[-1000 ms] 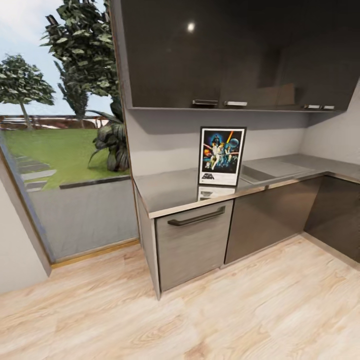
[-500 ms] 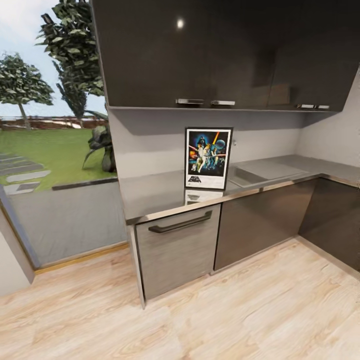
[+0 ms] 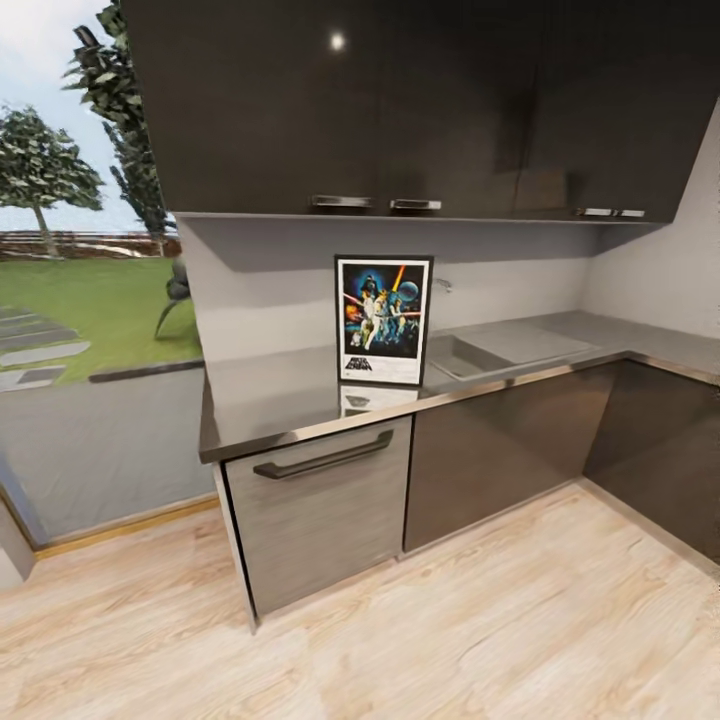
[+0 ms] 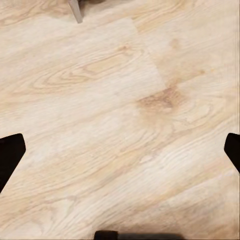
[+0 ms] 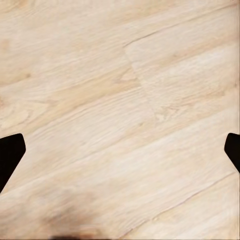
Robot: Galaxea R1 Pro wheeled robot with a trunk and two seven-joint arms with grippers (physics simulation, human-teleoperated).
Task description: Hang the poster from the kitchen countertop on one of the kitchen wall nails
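Outdoors, at 9 o'clock of the head view: a glass wall (image 3: 90, 330) giving onto lawn, trees and a paved strip.
Worktop (image 3: 270, 395): glossy grey slab with a thin light front edge, running from the left end toward 3 o'clock, where it turns the corner.
Poster (image 3: 383, 319): upright on the worktop near the picture's centre, leaning back to the grey wall, its reflection on the slab just below it.
Sink (image 3: 470, 355): inset just beside the poster, toward 3 o'clock, with a small tap (image 3: 443, 285) on the wall side.
Cabinets: dark upper cabinets (image 3: 400, 100) at 12 o'clock; a grey drawer front (image 3: 320, 510) with a dark bar handle below the poster.
Floor (image 3: 450, 640): light wood planks, at 6 o'clock.
Left claw (image 4: 120, 150): fingertips wide apart, nothing between them, over the planks.
Right claw (image 5: 120, 150): likewise spread and empty, above bare floor.
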